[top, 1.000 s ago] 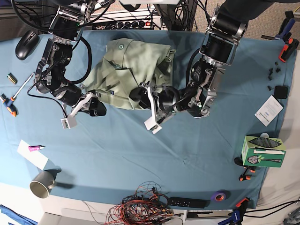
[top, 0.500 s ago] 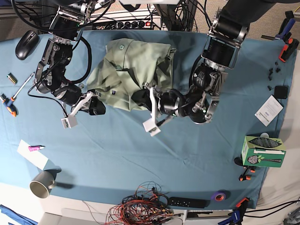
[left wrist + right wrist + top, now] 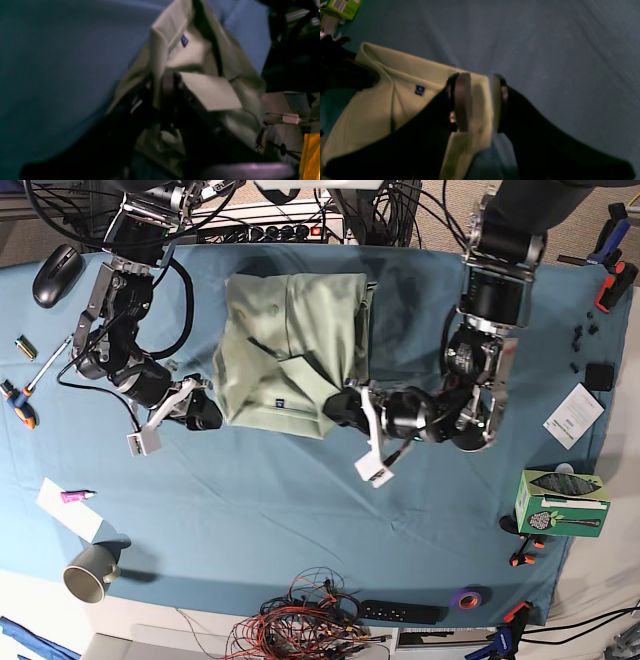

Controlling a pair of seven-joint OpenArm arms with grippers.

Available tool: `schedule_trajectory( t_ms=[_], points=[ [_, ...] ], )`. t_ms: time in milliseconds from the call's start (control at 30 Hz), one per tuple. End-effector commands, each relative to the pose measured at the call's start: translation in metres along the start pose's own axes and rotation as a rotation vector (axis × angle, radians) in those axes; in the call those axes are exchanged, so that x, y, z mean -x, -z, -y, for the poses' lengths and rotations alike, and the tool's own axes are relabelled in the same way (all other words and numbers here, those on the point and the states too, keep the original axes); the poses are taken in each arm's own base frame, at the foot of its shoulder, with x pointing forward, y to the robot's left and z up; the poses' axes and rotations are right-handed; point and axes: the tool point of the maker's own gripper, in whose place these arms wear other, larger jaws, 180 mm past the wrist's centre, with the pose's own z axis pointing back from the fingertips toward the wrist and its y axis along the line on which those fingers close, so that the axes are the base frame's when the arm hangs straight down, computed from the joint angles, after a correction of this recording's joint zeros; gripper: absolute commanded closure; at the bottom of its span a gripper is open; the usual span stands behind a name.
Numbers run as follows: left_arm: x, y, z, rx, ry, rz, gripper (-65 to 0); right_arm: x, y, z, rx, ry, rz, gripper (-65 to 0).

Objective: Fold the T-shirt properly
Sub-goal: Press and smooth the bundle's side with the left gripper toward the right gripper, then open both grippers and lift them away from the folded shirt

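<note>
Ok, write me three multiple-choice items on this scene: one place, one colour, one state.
1. In the base view, where is the green box?
A) Beside the mug
B) Below the white card
C) On the T-shirt

2. What colour is the small label on the T-shirt?
A) Dark blue
B) Red
C) Yellow

3. How do the right gripper's jaws stand?
A) Shut on the label
B) Shut on nothing
C) Apart

1: B, the base view shows the box under the card at the right side.
2: A, the right wrist view shows a dark blue patch.
3: C, the right wrist view shows a gap between the fingers.
</note>
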Motion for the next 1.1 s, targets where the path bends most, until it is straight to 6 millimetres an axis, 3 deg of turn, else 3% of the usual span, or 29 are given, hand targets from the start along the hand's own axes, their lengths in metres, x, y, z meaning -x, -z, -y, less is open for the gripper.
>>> schedule_trajectory(
  t_ms=[0, 467, 1067],
  points=[
    [-0.023, -0.006, 0.004, 0.011, 0.032, 0.055, 0.0, -0.022, -0.004, -0.001, -0.007, -0.026, 0.066, -16.1],
    [-0.015, -0.007, 0.002, 0.006, 0.032, 0.015, 0.0, -0.022, -0.004, -0.001, -0.006, -0.026, 0.066, -16.1],
    [-0.010, -0.017, -0.018, -0.076, 0.021, -0.003, 0.0, -0.022, -0.004, -0.001, -0.006, -0.026, 0.066, -16.1]
  ],
)
